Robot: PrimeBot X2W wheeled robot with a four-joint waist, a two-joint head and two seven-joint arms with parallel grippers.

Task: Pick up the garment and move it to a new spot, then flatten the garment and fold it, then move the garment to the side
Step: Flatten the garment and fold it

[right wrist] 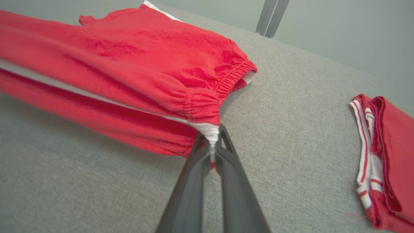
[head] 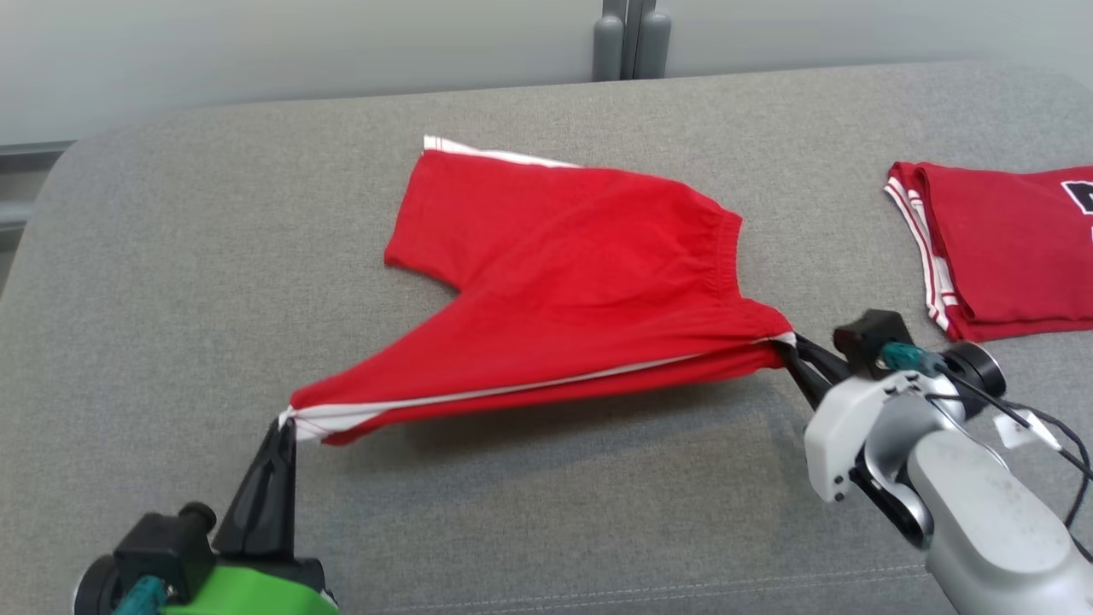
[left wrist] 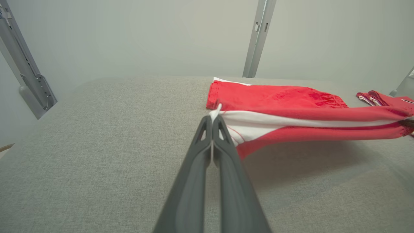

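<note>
A: What are the two grippers doing?

B: The left gripper [head: 286, 424], at lower left, has its jaws pinched shut on the white-trimmed hem corner of the red shorts [head: 581, 265]. The right gripper [head: 792, 343], at right, has its jaws closed on the waistband corner.

A: And the shorts?

B: Mid-frame on the grey fabric desk [head: 171, 299], with the near edge lifted and stretched taut between the grippers and the far leg lying flat. A folded red garment [head: 1008, 248] lies at far right.
</note>
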